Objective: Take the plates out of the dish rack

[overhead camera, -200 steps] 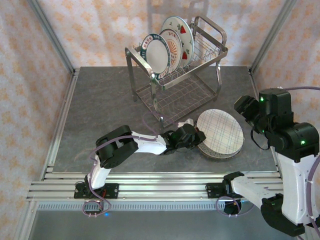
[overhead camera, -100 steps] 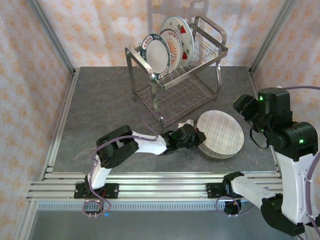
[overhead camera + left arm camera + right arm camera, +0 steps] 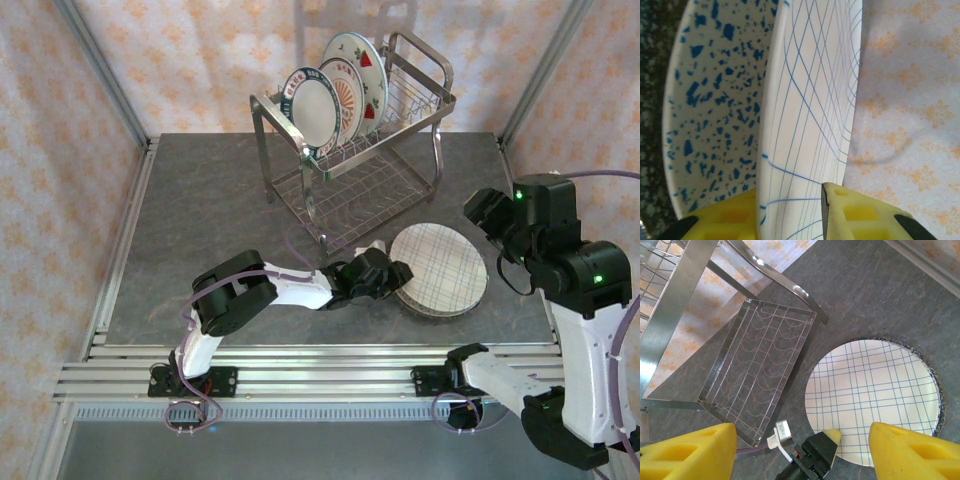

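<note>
The dish rack (image 3: pixel 395 125) stands at the upper middle of the top view, on the far part of the grey worktop (image 3: pixel 220 200). Three plates stand upright in its top tier. A white one with a dark lettered rim (image 3: pixel 312 112) is in front, one with orange rays (image 3: pixel 350 98) is just behind it, and one with red fruit prints (image 3: pixel 362 60) is at the back. The lower tier shows bare wire in the top view and in the upper left of the right wrist view.

At the lower right of the top view, clear of the rack, the plaid plate (image 3: pixel 445 262) lies face up on the worktop over a speckled plate (image 3: pixel 715 100). The left tool (image 3: pixel 400 272) reaches it from the left of the frame and is opening at its near rim.

In the left wrist view the plaid plate (image 3: pixel 810 100) runs up the middle of the frame with its edge between the two yellow fingers (image 3: pixel 860 215) of the left tool (image 3: pixel 790 220). One finger is on its lined face. The other is at its back, between it and the blue-flecked speckled plate at the left of the frame.

The right wrist view looks down on the plaid plate (image 3: pixel 875 395), with a dark flecked rim showing past its upper right edge. The right tool (image 3: pixel 800 445) hangs above with its yellow fingers (image 3: pixel 695 450) wide apart at the bottom corners, holding nothing. The tip of the left tool shows at the plate's lower left rim.
</note>
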Controlling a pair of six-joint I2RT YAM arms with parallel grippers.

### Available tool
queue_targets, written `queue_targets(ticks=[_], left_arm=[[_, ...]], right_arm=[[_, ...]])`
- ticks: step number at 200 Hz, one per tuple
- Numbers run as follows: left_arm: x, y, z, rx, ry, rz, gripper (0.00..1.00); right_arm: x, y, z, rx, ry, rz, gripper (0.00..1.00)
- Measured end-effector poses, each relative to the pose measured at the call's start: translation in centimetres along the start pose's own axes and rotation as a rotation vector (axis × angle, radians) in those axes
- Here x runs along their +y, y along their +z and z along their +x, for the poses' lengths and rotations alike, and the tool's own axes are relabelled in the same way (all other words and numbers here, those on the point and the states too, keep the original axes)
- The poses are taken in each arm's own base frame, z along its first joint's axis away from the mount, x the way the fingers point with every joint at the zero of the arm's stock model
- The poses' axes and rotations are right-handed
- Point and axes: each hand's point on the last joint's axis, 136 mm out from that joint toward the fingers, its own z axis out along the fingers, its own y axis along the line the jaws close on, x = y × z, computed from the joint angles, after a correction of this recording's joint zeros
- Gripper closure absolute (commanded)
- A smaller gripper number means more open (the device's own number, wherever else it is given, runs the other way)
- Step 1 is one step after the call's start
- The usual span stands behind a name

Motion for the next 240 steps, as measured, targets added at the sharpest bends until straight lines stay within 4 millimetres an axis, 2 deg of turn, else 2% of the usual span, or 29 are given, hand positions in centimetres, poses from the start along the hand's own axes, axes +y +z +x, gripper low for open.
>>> queue_targets(ticks=[74, 196, 216, 240], left_arm=[[2.1, -0.2, 0.0, 0.01, 0.004, -0.093, 0.61], [2.8, -1.0, 0.0, 0.031, 0.059, -0.263, 0.59], [3.0, -1.4, -0.1, 0.034, 0.08, -0.3, 0.52], [3.0, -1.8, -0.4, 0.035, 0.098, -0.334, 0.49]], right_arm=[[0.1, 0.3, 0.0, 0.0, 0.0, 0.0, 0.3], [0.0, 0.6, 0.2, 0.007, -0.002, 0.008, 0.3], [0.0, 0.6, 0.2, 0.006, -0.003, 0.008, 0.3], [0.0, 0.8, 0.2, 0.01, -0.012, 0.012, 0.3]])
